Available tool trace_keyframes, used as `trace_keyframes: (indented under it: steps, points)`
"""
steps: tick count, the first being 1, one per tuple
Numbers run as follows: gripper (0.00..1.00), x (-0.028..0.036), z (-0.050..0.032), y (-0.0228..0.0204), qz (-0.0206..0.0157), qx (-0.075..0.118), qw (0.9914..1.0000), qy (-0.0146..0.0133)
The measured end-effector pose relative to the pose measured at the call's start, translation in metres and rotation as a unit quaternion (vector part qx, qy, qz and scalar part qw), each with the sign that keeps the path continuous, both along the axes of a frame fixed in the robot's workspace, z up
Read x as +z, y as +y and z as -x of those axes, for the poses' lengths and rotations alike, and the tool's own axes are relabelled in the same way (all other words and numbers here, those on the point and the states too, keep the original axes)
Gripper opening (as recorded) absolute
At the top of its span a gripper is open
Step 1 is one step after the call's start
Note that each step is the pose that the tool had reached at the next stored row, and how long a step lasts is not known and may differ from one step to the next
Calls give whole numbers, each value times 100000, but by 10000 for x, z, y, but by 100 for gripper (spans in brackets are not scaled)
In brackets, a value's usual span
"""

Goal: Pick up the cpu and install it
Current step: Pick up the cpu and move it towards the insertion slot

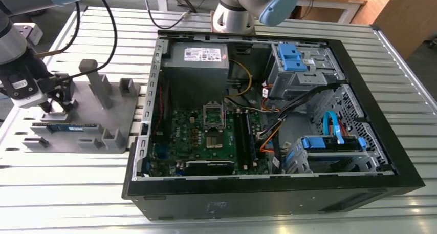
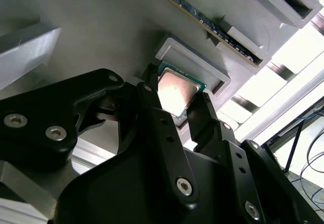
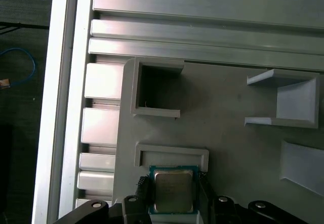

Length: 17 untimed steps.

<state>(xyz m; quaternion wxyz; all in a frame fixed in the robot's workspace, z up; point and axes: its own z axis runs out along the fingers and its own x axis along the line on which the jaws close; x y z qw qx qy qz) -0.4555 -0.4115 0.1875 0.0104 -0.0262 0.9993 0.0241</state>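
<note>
Right, nearest the wrist cameras, the black two-fingered gripper has its fingers drawn in narrow against two opposite edges of the cpu, a small flat square chip with a silvery-grey metal top and a green rim, and it holds the chip between them. I cannot tell whether the cpu has left the floor beneath it. Its other two edges are free; one lies just beside the low U-shaped wall of a shallow pocket moulded into the flat grey plastic holder.

Past that wall stands an open-sided square box pocket, with bare holder floor between the two. In the second wrist view a long narrow green memory stick lies on edge in its slot, clear of the fingers.

From the exterior view, I see the gripper low over the holder's far-left part, with tall grey posts rising toward the exterior view's right of it. The holder sits on a ribbed aluminium table, touching or nearly touching the wall of the open black computer case. Inside, on the green motherboard, the square metal socket sits open from above, orange and black cables crowding its right.
</note>
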Motion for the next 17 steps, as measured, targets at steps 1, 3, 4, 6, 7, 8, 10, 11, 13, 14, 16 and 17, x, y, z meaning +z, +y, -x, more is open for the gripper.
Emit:
trace_keyframes:
  steps: [1, 3, 4, 6, 7, 8, 10, 11, 13, 14, 16, 17]
  points:
    - [47, 0, 0, 0, -1, -2, 100000, -8]
    - [47, 0, 0, 0, -3, -2, 100000, -6]
    - [47, 1, 0, 0, 1, -1, 100000, -4]
    - [47, 1, 0, 0, -1, -2, 100000, -5]
    - [47, 1, 0, 0, 1, -1, 100000, -3]
    - [47, 2, 0, 0, 0, -2, 100000, -3]
    - [47, 2, 0, 0, 0, -2, 100000, -6]
    - [47, 2, 0, 0, 0, -3, 100000, -4]
    - [47, 18, 1, -1, 19, -2, 100000, 27]
    - [47, 29, 1, 0, 10, -1, 100000, 12]
    - [47, 59, 0, 0, 3, 0, 100000, 2]
    - [47, 78, 0, 0, 2, 1, 100000, 1]
